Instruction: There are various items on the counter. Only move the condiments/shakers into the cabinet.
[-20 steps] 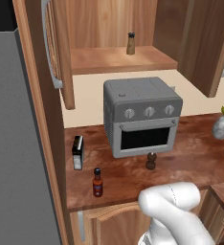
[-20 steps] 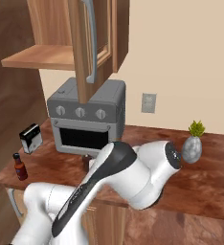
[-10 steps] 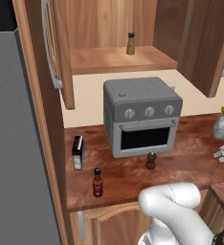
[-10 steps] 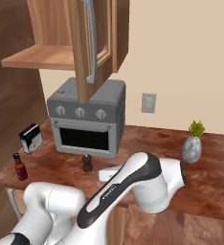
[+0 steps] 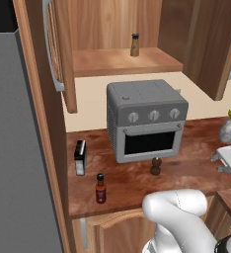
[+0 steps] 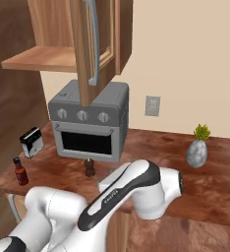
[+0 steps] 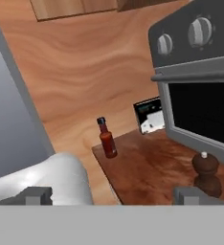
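At the right edge of the left base view the gripper [image 5: 225,162] has swung further in, jaws wide and empty. One shaker [image 5: 134,44] stands on the cabinet [image 5: 122,62] shelf; pepper mill [image 5: 156,166] and sauce bottle [image 5: 100,188] wait on the counter [image 5: 132,180], lower centre

The cabinet [image 5: 117,62] stands open, with a tan shaker [image 5: 134,45] upright on its shelf. Below it, a grey toaster oven [image 5: 146,118] sits on the counter [image 5: 132,180]. A pepper mill [image 5: 156,166] stands just in front of the oven door. A red sauce bottle [image 5: 101,189] stands near the front edge, left. A black-and-white box [image 5: 80,157] stands behind the bottle. A potted plant [image 5: 229,127] sits far right.
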Robot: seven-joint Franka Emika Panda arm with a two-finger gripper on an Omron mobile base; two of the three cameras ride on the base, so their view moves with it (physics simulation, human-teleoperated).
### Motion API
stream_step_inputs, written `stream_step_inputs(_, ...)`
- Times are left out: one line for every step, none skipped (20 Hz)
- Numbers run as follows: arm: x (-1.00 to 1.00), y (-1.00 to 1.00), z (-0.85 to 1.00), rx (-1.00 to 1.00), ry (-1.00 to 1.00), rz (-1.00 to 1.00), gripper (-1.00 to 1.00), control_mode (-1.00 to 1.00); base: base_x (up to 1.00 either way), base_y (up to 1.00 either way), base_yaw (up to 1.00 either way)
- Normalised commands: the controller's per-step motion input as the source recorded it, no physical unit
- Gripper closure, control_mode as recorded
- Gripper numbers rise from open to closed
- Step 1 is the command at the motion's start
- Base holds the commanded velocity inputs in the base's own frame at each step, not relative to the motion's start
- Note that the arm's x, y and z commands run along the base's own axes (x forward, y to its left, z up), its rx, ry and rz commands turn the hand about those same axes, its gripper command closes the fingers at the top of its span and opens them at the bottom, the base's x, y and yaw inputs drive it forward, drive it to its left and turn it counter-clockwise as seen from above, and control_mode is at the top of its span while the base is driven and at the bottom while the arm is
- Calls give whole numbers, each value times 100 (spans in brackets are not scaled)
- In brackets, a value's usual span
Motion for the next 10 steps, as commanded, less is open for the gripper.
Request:
stream_step_inputs(26, 21, 0, 1, -7, 2, -100, -100, 0, 0, 0)
stream_step_inputs(31, 19, -6, 1, -5, 2, -100, -100, 0, 0, 0)
stream_step_inputs(34, 24, -6, 0, -5, 2, -100, -100, 0, 0, 0)
stream_step_inputs(37, 24, -5, 0, -3, 2, -100, -100, 0, 0, 0)
stream_step_inputs(36, 21, -3, 0, -1, 1, -100, -100, 0, 0, 0)
stream_step_inputs(33, 17, -4, 0, 0, 0, -100, -100, 0, 0, 0)
stream_step_inputs(27, 16, -4, 0, 0, 0, -100, -100, 0, 0, 0)
stream_step_inputs(25, 11, -6, 0, 0, 0, -100, -100, 0, 0, 0)
stream_step_inputs(22, 8, -6, 0, 0, 0, -100, -100, 0, 0, 0)
stream_step_inputs(22, 7, -8, 0, 0, 0, -100, -100, 0, 0, 0)
